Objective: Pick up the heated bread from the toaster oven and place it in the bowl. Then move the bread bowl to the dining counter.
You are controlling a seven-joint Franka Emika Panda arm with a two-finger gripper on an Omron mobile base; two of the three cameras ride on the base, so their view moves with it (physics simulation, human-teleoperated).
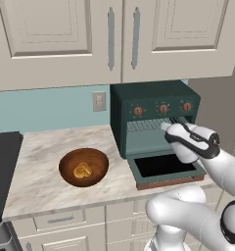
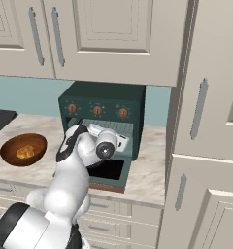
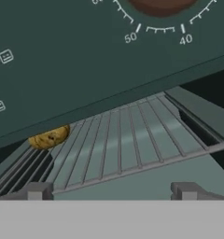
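Note:
The dark green toaster oven (image 1: 153,100) (image 2: 101,99) stands on the marble worktop with its drop-down door (image 1: 164,168) lying open. My gripper (image 1: 164,126) (image 2: 121,141) (image 3: 112,191) is open at the oven's mouth, just above the wire rack (image 3: 128,140). The heated bread (image 3: 49,137), a small yellowish lump, lies on the rack to the upper left of my fingertips (image 3: 38,190), half hidden under the oven's front panel. The brown wooden bowl (image 1: 70,161) (image 2: 11,146) sits on the worktop left of the oven and holds a golden-orange bread piece (image 1: 82,170). The dining counter is out of view.
A black stove (image 1: 3,162) borders the worktop on the left. Cream wall cabinets (image 1: 109,34) hang above the oven, and a tall cabinet (image 2: 206,146) stands close on its right. An outlet (image 1: 99,101) is on the teal wall.

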